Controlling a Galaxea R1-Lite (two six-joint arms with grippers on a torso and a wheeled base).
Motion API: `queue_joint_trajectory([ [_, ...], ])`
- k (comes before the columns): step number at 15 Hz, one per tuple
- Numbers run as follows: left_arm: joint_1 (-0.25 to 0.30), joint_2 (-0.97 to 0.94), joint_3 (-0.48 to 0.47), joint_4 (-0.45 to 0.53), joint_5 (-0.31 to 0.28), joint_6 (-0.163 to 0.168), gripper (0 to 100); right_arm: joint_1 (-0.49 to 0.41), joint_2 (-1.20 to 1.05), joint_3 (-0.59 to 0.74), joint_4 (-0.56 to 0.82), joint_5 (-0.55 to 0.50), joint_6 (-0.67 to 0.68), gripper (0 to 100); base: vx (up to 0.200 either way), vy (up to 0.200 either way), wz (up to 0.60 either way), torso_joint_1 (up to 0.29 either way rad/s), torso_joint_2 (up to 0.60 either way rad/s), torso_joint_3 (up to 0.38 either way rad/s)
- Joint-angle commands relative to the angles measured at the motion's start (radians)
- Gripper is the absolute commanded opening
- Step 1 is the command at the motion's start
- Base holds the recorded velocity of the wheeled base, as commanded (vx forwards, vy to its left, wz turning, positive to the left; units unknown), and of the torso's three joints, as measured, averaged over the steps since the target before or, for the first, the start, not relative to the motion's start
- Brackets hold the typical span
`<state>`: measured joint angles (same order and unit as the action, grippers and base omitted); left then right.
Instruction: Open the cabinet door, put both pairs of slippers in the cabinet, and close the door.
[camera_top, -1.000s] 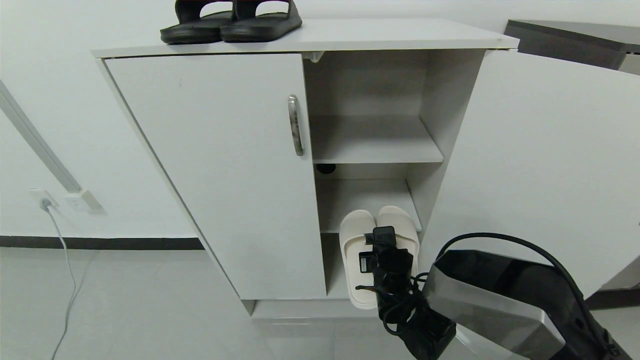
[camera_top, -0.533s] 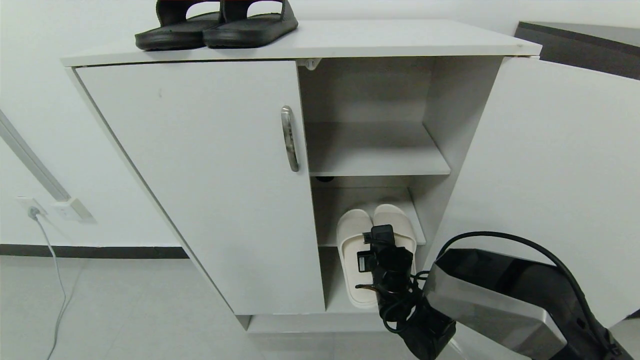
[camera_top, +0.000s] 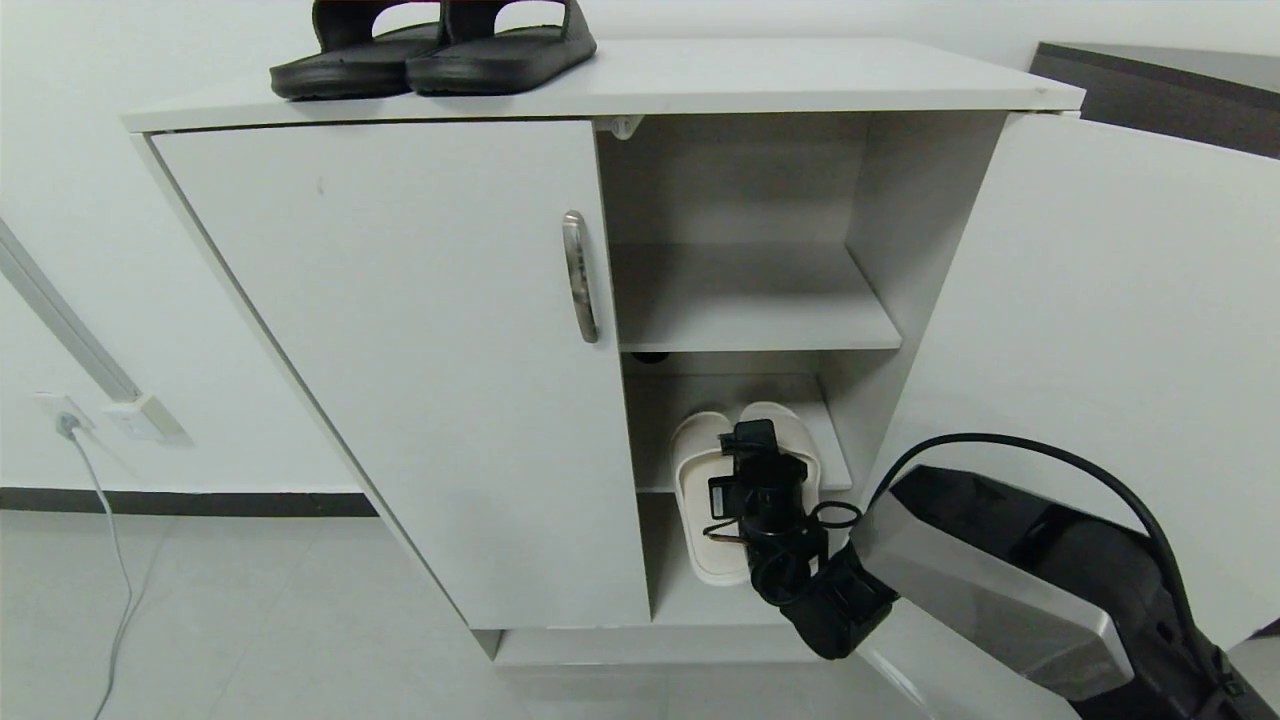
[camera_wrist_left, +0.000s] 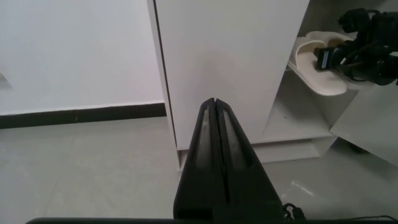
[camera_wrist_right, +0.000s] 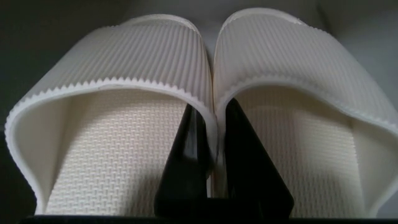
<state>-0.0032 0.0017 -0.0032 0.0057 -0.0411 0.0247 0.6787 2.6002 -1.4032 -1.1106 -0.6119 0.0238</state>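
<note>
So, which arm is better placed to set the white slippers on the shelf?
Right: the right pincer is shut on the white slippers at the shelf; the left pincer is shut and empty.

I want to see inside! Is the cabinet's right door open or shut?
Open. The right door stands swung out, so the shelves inside show, with the white slippers at the lower one.

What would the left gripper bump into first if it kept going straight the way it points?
Probably the closed cabinet door: the left gripper points squarely at its white panel, with nothing between, though depth is unclear.
</note>
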Motion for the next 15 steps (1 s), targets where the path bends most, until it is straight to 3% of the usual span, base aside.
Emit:
queue_joint_trajectory([
  [1,0.0,0.0,0.0,0.0,0.0,0.0,0,-0.004,-0.005,-0.079,0.057,0.0,0.025,0,0.0,0.0,0.0,0.0,0.0,0.0],
  [8,-0.001,0.0,0.0,0.0,0.0,0.0,0,-0.039,0.021,-0.258,0.206,-0.002,0.045,0,0.0,0.0,0.0,0.0,0.0,0.0],
  [15,0.0,0.0,0.0,0.0,0.003,0.0,0,-0.056,0.113,-0.408,0.235,-0.04,0.038,0,0.0,0.0,0.0,0.0,0.0,0.0],
])
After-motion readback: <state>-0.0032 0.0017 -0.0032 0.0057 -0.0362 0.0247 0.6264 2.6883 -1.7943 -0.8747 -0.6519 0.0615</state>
